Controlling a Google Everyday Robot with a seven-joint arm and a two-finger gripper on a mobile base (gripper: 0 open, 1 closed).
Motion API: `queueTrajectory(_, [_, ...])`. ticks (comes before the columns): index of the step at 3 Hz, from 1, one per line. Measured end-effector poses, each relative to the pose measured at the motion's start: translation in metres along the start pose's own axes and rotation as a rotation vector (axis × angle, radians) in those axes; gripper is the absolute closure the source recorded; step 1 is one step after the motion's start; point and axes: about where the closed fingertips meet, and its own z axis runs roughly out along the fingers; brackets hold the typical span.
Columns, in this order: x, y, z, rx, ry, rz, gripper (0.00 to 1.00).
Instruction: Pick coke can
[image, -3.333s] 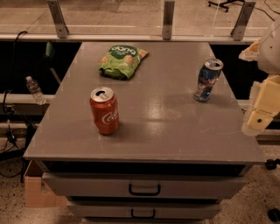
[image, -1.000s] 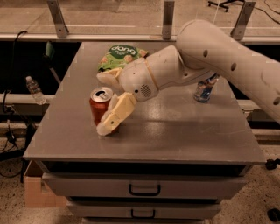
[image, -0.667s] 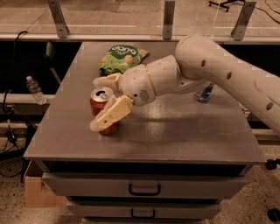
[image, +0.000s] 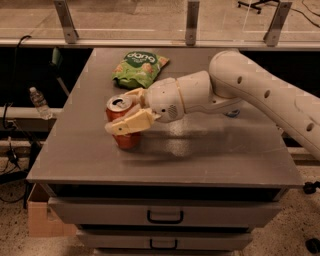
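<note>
The coke can (image: 127, 140), red-orange with a silver top, stands upright on the grey table (image: 200, 160) at its left middle. My gripper (image: 128, 111) has come in from the right on the white arm (image: 240, 87) and sits at the can's upper half. One cream finger (image: 131, 125) lies across the can's front and the other finger (image: 134, 93) is behind it. The fingers straddle the can and are closing on it. The can rests on the table.
A green snack bag (image: 139, 67) lies at the table's back, just behind the gripper. A blue can (image: 231, 114) is almost hidden behind the arm at the right. Drawers (image: 165, 216) are below the table front. A water bottle (image: 39, 102) and a cardboard box (image: 42, 217) are at the left.
The arm swung in from the right edge to the can. In the last second the gripper moved slightly right, already around the can.
</note>
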Motion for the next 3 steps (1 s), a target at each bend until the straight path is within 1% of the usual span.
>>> queueTrajectory(1, [-0.030,-0.006,-0.023,0.026,-0.066,-0.026,0.85])
queueTrajectory(2, [-0.075,-0.004,-0.052,0.044,-0.154,-0.052,1.00])
queueTrajectory(3, [-0.083,-0.004,-0.056,0.048,-0.168,-0.058,1.00])
